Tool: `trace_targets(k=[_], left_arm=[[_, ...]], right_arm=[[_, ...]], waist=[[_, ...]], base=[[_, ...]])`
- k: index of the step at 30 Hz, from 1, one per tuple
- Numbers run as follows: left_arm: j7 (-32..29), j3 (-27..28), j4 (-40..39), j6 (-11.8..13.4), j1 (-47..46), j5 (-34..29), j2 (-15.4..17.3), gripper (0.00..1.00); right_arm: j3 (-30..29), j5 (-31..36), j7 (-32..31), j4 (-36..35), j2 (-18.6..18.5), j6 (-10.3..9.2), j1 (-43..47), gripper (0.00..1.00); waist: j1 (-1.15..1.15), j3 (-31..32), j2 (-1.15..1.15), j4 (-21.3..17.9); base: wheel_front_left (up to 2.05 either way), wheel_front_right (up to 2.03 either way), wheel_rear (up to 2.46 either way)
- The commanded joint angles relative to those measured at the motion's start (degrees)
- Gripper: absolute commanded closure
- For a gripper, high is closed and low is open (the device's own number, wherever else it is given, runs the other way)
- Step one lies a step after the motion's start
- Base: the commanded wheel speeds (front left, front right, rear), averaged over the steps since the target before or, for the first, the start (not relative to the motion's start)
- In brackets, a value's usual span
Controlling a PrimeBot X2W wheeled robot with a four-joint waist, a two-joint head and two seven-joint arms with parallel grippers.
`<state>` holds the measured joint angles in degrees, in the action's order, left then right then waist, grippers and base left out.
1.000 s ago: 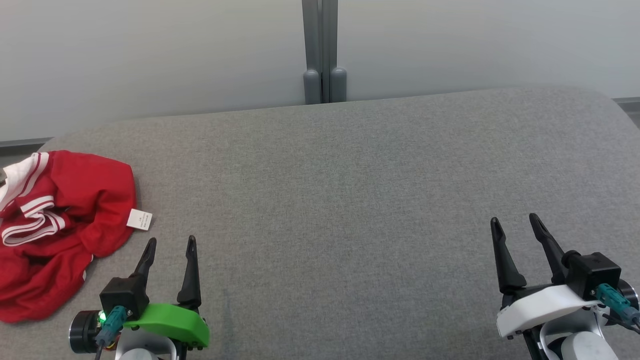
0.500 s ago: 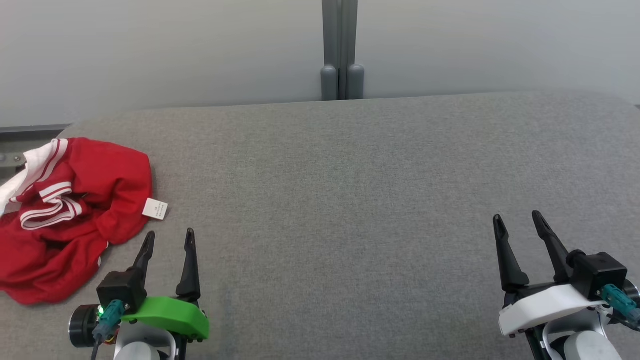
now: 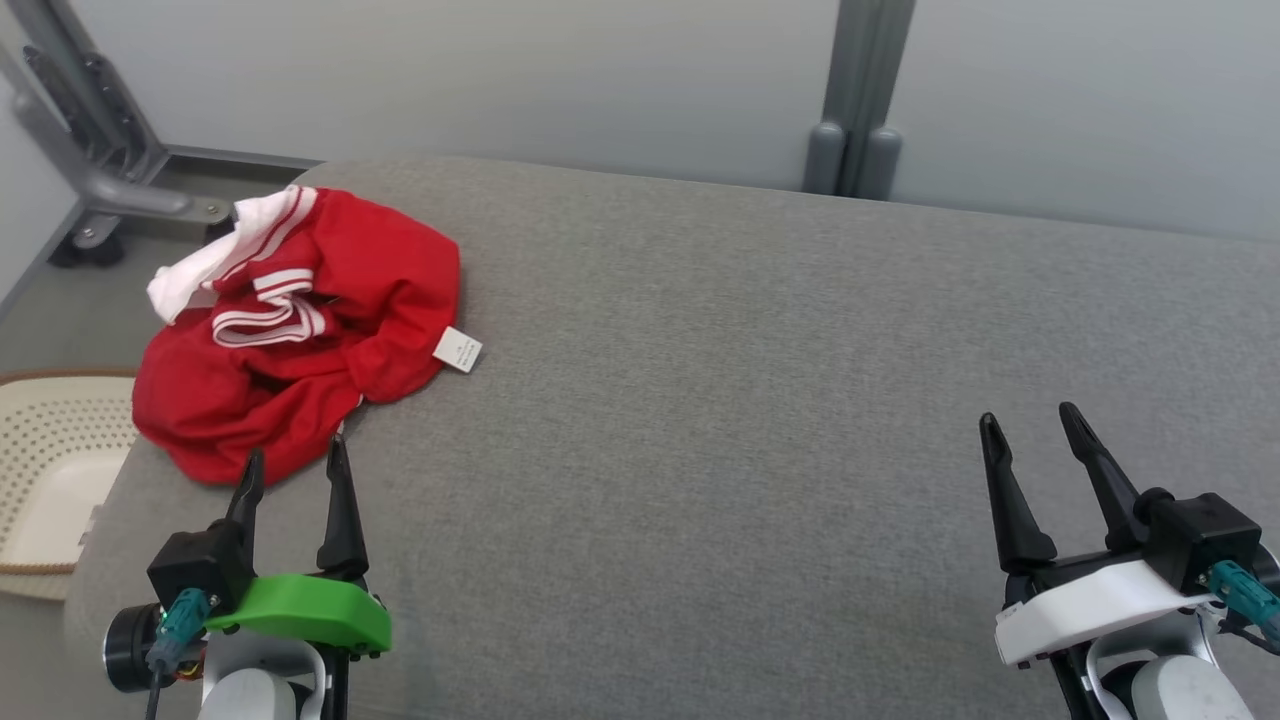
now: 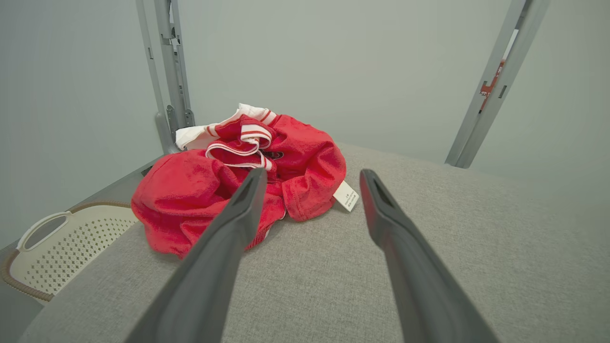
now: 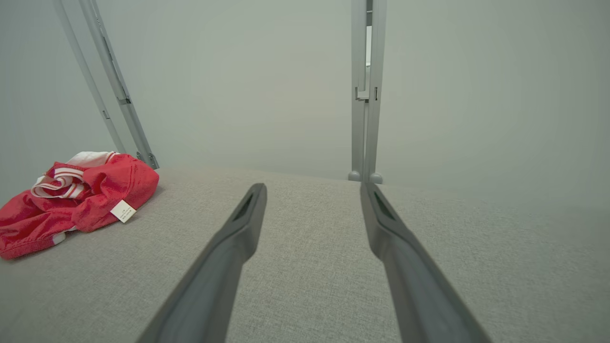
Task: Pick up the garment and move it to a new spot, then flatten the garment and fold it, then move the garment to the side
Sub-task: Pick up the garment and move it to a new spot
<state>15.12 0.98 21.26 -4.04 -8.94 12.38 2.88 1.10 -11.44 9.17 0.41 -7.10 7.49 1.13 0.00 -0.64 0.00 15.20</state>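
While the crumpled red garment with white striped trim (image 3: 300,330) lies heaped at the upper left of the head view, on the far left corner of the grey fabric-covered worktop (image 3: 700,400), both pincers hover empty. At the lower left the left pincer (image 3: 295,450) has its dark fingers spread wide, tips close to the garment's near edge. At the lower right the right pincer (image 3: 1028,414) is just as wide apart, well away from the cloth. A small white label (image 3: 458,350) sticks out at the garment's right side. A cream perforated plastic basket (image 3: 60,470) sits past the worktop's left edge
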Motion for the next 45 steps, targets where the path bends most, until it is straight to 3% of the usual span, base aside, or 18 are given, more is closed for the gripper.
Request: trace_targets(k=[1,7,14,25,34,40,45], left_arm=[[0.04,0.41,-0.19,0.30,-0.22,0.18,0.11,0.00],[0.05,1.87,-0.62,0.38,-0.02,0.51,0.07,0.00],[0.05,1.25,-1.15,0.17,-1.85,1.84,0.04,0.00],[0.04,-1.19,0.79,-0.60,-13.45,4.66,0.04,0.00],[-1.46,-2.98,20.84,-2.46,-35.40,5.89,2.15,0.00],[-3.16,-2.74,34.84,-2.86,-45.51,6.40,6.01,0.00],[-3.13,-1.97,42.08,-1.89,-49.97,7.03,8.49,0.00]], right_arm=[[0.26,-0.15,-0.39,-0.57,-0.31,0.00,0.01,0.00],[0.99,-0.10,-1.36,-2.48,-0.61,0.00,-0.41,0.00],[0.69,0.21,-2.42,-3.86,-1.09,-0.01,-1.57,0.00],[0.33,0.52,-6.76,-10.16,-5.48,-0.01,-5.92,0.00],[-1.07,-0.31,-9.74,-15.78,-9.55,-0.01,-10.98,0.00],[-0.85,-0.97,-9.70,-16.25,-10.48,-0.01,-12.49,0.00],[-1.32,-1.12,-8.94,-15.74,-10.41,-0.01,-12.71,0.00]], waist=[[0.00,-1.20,0.00,6.74],[0.00,-1.90,0.00,10.88],[0.00,-4.22,0.00,13.13],[0.00,-16.01,0.00,11.44],[0.00,-28.12,0.00,6.62],[0.00,-31.67,0.00,3.45],[0.00,-32.58,0.00,2.41]], base=[[0.00,0.00,0.00],[0.00,0.00,0.00],[0.00,0.00,0.00],[0.00,0.00,0.00],[0.00,0.00,0.00],[0.00,0.00,0.00],[0.00,0.00,0.00]])
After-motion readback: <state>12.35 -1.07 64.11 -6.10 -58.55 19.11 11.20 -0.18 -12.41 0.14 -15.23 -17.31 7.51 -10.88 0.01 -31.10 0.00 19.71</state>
